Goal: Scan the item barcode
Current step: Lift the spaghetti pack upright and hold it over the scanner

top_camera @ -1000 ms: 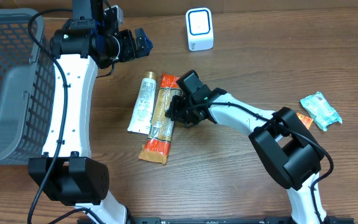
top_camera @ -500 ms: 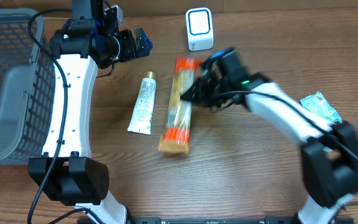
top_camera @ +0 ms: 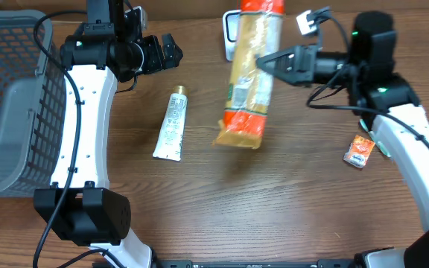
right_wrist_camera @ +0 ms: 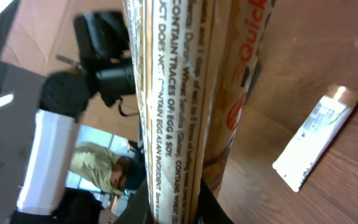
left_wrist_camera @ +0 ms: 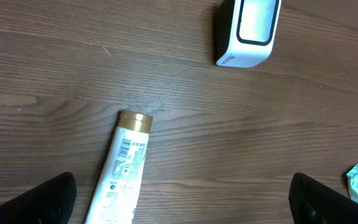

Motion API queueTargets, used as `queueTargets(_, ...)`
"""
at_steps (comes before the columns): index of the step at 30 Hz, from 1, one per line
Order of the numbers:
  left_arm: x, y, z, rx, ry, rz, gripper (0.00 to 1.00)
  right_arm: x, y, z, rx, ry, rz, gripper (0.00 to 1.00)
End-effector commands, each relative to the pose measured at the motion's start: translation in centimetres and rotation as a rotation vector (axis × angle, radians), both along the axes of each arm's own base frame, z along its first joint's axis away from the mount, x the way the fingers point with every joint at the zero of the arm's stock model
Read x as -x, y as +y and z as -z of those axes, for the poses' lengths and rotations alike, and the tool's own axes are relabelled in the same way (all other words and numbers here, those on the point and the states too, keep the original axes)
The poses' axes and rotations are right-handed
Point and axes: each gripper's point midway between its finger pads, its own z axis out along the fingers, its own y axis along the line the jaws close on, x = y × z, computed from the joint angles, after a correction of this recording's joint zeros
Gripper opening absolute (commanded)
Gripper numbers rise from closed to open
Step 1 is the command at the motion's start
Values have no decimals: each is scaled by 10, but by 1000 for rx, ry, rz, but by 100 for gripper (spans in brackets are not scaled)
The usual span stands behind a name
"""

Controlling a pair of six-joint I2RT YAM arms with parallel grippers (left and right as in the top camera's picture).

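Overhead: grips the pasta packet in the closed right tool, now lifted off the tabletop and swung up before the scanner, away from the tube. Left wrist: holds the left tool spread wide and empty above scanner and tube. Right wrist: shows only ingredient text, no barcode; probably needs turning toward the scanner.

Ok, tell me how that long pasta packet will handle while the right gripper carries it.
Probably stiff: the pasta packet hangs straight though the right gripper pinches it at one spot. Likely slippery, since its wrapper looks glossy. Its long free end may swing.
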Motion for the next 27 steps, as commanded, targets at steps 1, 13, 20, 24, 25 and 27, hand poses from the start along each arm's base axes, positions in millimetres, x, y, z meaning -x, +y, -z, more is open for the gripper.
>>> queueTargets(1, -1, -1, -1, -10, -10, 18, 100, 20, -9, -43, -49, -81, -44, 4)
queueTargets(13, -1, -1, -1, -10, -10, 18, 100, -47, -50, 32, 337, -34, 466, 4)
queueTargets(20, -1, -1, -1, -10, -10, 18, 100, -81, -85, 30, 809, -237, 812, 4)
queueTargets(24, -1, -1, -1, -10, -10, 18, 100, -106, -92, 8, 1007, -473, 982, 4)
queueTargets(25, -1, -1, -1, -10, -10, 18, 100, -112, -91, 4, 1044, -521, 1014, 4)
queueTargets(27, -1, -1, -1, -10, -10, 18, 100, -123, -90, -1, 1084, -583, 1073, 4)
